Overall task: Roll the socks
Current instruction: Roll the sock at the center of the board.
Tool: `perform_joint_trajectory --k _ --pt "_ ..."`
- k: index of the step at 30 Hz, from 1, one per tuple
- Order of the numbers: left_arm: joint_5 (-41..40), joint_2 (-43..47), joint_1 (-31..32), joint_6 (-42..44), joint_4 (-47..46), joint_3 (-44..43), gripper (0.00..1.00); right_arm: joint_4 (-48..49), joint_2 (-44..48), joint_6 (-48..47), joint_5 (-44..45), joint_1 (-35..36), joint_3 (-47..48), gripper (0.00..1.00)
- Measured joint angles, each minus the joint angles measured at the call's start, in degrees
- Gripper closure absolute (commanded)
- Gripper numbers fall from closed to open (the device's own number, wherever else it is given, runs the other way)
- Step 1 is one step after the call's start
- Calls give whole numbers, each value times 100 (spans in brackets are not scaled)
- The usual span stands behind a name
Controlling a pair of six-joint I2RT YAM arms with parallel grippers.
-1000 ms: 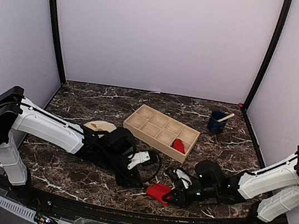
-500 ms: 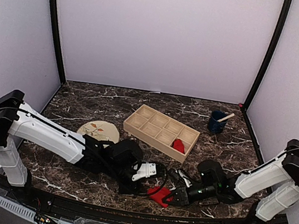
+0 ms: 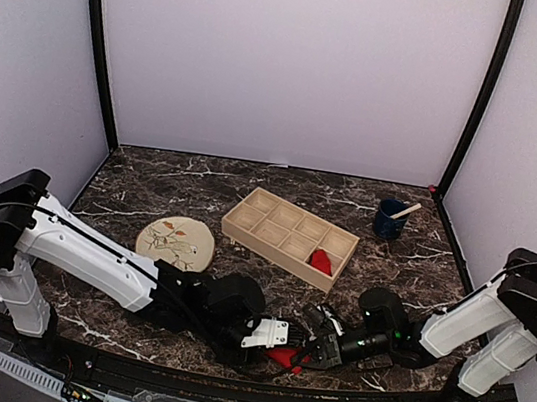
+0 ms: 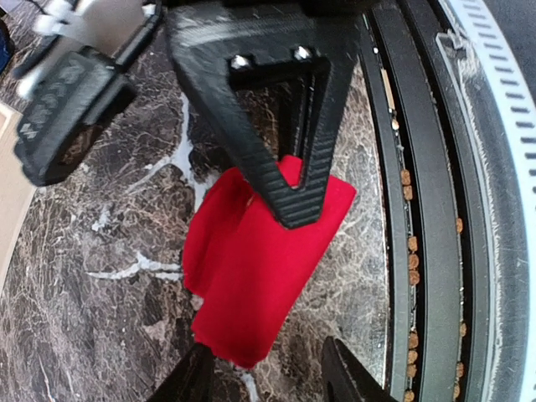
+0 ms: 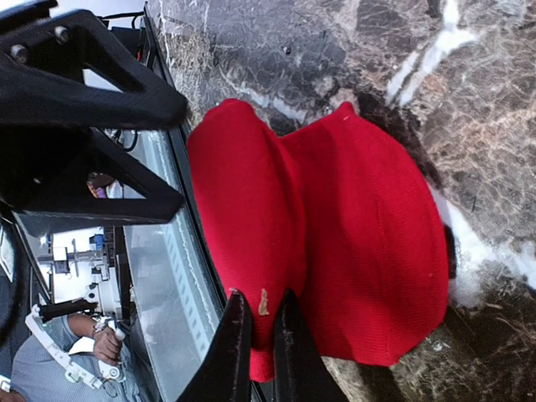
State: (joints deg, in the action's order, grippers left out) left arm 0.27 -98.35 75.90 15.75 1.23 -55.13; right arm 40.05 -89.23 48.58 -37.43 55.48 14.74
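Note:
One red sock (image 4: 251, 276) lies crumpled on the dark marble table, close to the front edge; in the top view the sock (image 3: 279, 355) shows only as a small patch between the two grippers. My right gripper (image 5: 260, 339) is shut on a fold at its edge, low over the table. My left gripper (image 4: 268, 381) faces it from the left, open, with the sock's near end just ahead of its fingertips (image 4: 194, 378). The right gripper's black fingers (image 4: 289, 188) rest on the sock's far end. A second red sock (image 3: 321, 261) sits in a compartment of the wooden tray (image 3: 276, 217).
The black front rail (image 3: 241, 384) runs right beside the sock. A round beige leaf-pattern plate (image 3: 176, 243) lies to the left behind my left arm. A blue cup (image 3: 388, 220) with a stick stands at the back right.
My left arm has swung right and forward to the sock, uncovering the plate, and its jaws have widened. The right gripper has stayed shut on the sock, barely moving.

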Motion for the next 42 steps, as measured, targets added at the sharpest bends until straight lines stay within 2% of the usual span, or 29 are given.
perform_joint_trajectory --k 16,33,37,42 --pt "-557 -400 210 514 -354 -109 53 168 -122 138 -164 -11 -20 100" --pt "-518 -610 240 726 -437 -201 54 234 -260 138 -256 -11 -20 100" --pt "-514 -710 240 761 -437 -208 57 234 -260 138 -273 -11 -22 100" --pt "-501 -811 240 824 -435 -271 68 234 -260 138 -295 -11 -55 100"
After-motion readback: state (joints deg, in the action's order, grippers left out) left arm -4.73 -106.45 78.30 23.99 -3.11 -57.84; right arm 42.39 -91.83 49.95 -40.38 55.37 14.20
